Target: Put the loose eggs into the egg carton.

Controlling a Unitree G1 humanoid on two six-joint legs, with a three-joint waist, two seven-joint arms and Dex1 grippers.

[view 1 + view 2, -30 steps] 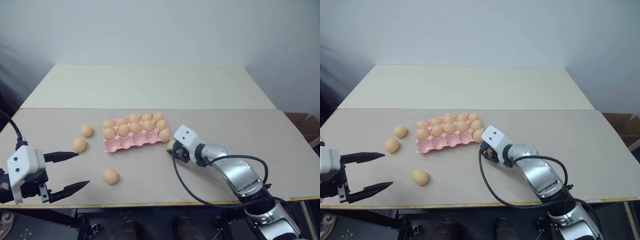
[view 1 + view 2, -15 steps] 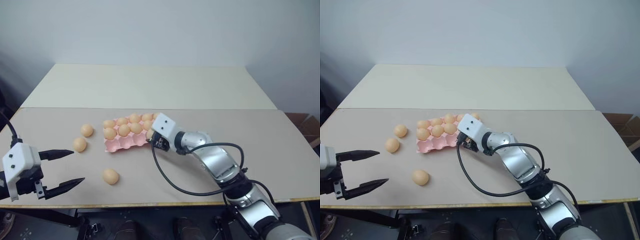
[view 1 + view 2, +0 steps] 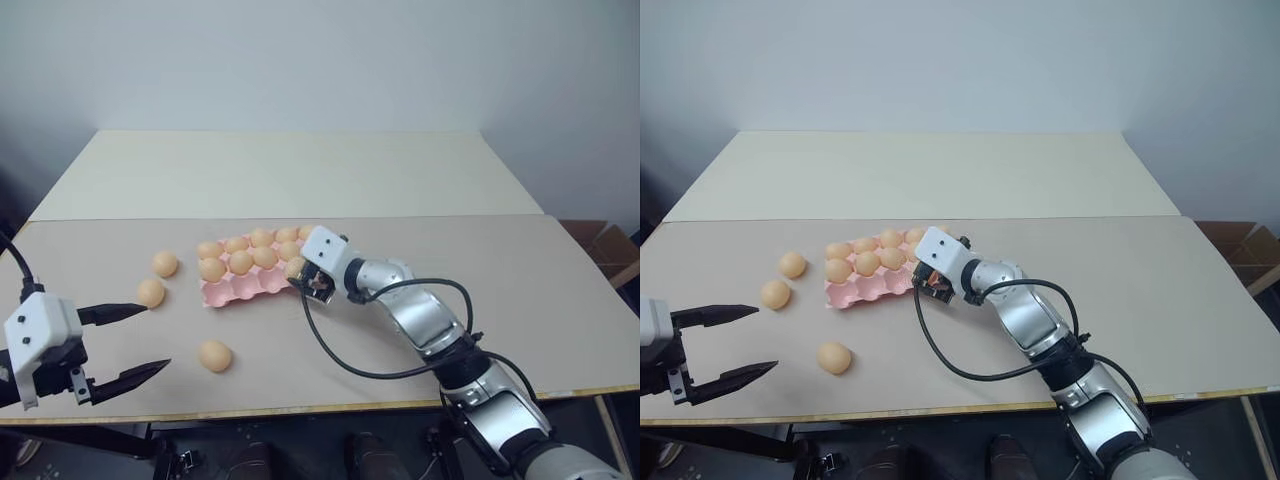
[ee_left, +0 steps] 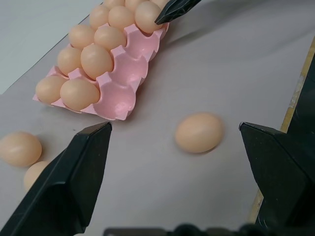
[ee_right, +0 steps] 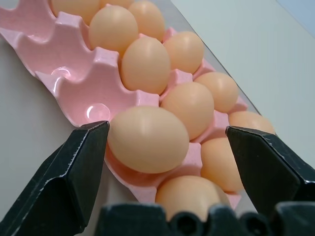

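Right gripper (image 5: 162, 142) is mine, and its jaws now stand wide apart on either side of an egg (image 5: 147, 139) that sits in a front-row cup of the egg carton (image 3: 245, 288). A second ago that gripper was clamped shut beside the carton's right end, almost where it is now; since then it has only shifted slightly and let go. I judge the egg delivered: it rests in the cup, one finger just beside it, the other well clear.

My left gripper (image 3: 125, 342) hangs open near the table's front left corner, as it did a second ago, with nothing between its fingers. Three loose eggs (image 3: 214, 356) lie on the table (image 3: 560, 300): one near the front edge just ahead of that open gripper, and two more, one (image 3: 151, 292) and another (image 3: 165, 264), beside the carton's left end. So the job is mostly done, with three eggs to fetch and empty cups waiting along the front row.

From the head views my right wrist housing covers the carton's right end, so I cannot count its cups or eggs there. In the right wrist view the carton's far end is cut off, and I cannot tell whether the nearer finger touches the egg.
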